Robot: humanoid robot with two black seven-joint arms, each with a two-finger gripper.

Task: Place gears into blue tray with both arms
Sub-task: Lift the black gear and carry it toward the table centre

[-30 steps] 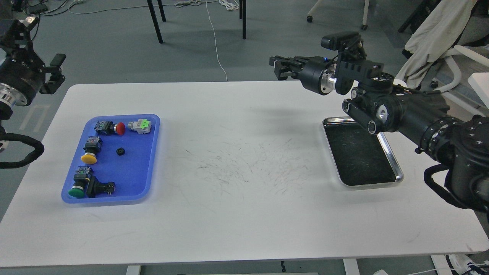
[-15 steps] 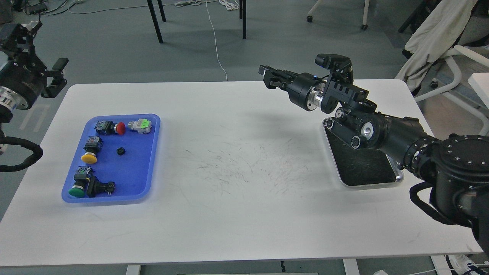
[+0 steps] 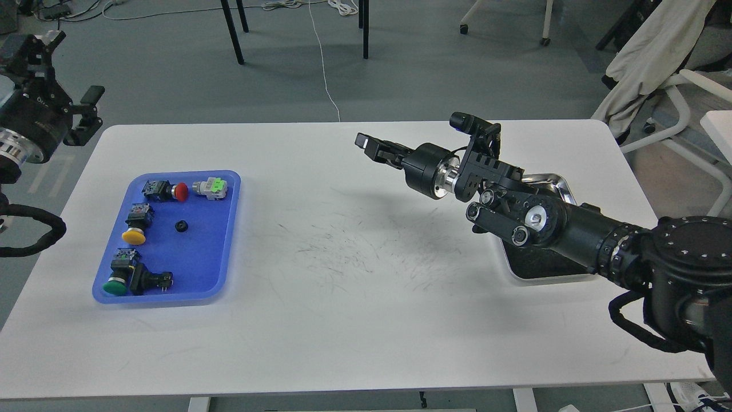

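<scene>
**A:** So where's this at? I count one gear (image 3: pixel 181 226) lying in the blue tray (image 3: pixel 224 240), sitting in the open middle bit among the push-buttons (image 3: pixel 132 236). Can't spot any other gears on the worktop (image 3: pixel 366 320) or in the bit of the steel tray (image 3: pixel 552 182) that shows.

**B:** Same. Can't tell if the right end effector (image 3: pixel 370 146) is carrying one; it's pointed toward the blue tray, up over the middle-back of the worktop, and the fingers look close together, but too dark and end-on to say if they're clamped on anything. If it is holding a gear, my guess is that drop-off is what's left.

**A:** And the left end effector (image 3: pixel 88 111)?

**B:** Parked off the worktop's far left corner, well away from the tray. Fingers wide open, so nothing held there.

**A:** Change from a second ago?

**B:** Right arm swung from above the steel tray leftward and lower, now covering most of that tray. Left one barely shifted. Tray contents unchanged.
</scene>
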